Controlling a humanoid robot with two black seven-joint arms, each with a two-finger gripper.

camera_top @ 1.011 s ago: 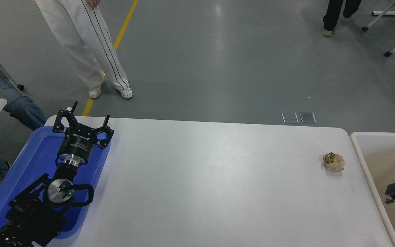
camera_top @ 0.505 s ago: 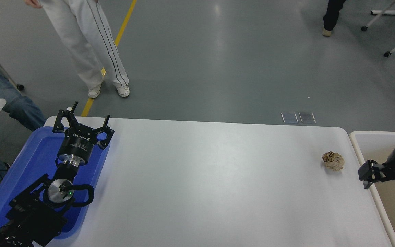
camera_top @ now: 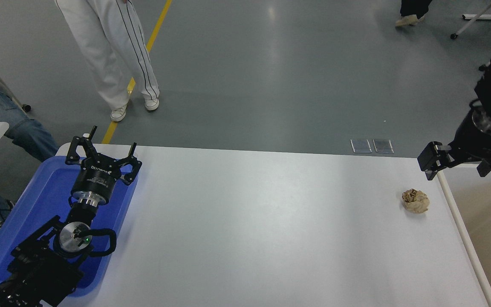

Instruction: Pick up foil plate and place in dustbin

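Foil plate nowhere visible; empty right gripper, fingers apart, hovers at three o'clock above cream-white plastic dustbin.

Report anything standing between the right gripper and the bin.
Nothing visible does: the right gripper hangs above the bin rim. The paper ball lies aside on the table. No foil plate is in view.

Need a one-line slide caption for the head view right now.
Right pincer open above the dustbin rim, paper ball on the table, no foil plate in view.
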